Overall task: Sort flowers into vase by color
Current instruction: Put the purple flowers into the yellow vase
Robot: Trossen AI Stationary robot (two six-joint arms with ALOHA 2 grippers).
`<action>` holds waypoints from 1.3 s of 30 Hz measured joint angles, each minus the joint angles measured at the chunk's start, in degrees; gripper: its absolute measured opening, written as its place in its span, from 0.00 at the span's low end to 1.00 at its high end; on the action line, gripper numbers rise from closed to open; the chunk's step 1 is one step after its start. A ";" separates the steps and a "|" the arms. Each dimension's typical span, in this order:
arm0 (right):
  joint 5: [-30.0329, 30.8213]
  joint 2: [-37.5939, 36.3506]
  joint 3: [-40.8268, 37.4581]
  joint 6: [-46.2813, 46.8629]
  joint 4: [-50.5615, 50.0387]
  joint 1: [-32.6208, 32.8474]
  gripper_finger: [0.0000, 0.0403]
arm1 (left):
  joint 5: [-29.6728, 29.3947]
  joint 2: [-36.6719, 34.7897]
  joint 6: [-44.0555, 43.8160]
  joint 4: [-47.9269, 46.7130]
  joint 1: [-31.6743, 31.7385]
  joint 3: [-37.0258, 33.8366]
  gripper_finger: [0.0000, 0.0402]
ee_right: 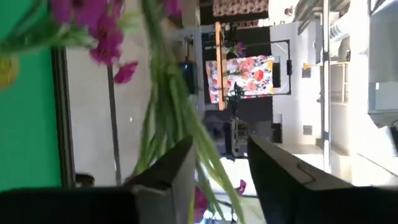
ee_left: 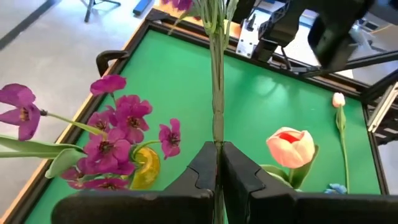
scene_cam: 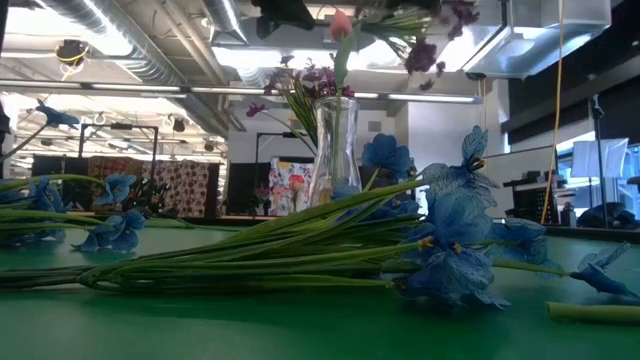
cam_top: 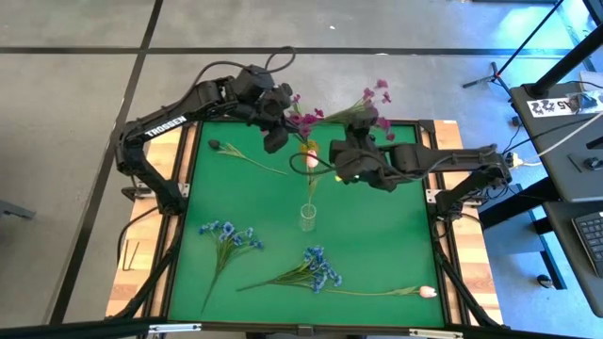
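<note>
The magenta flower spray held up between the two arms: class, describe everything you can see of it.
The magenta flower spray is an artificial bunch: thin green stems, long leaves, several magenta blossoms at one end. It is off the green table, lying roughly level above its far edge. The left end effector is shut on its stems; the right end effector's parted fingers straddle them. More magenta blossoms stand in a vase below.

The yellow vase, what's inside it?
The yellow vase holds magenta flowers. Beside it stands a pink tulip. Blossoms cover the mouth of the vase, so its inside is hidden.
</note>
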 joint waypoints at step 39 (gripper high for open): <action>-53.30 -30.35 -49.20 26.77 78.52 -3.36 0.48 | -8.27 -10.90 4.99 27.04 -8.16 -8.40 0.00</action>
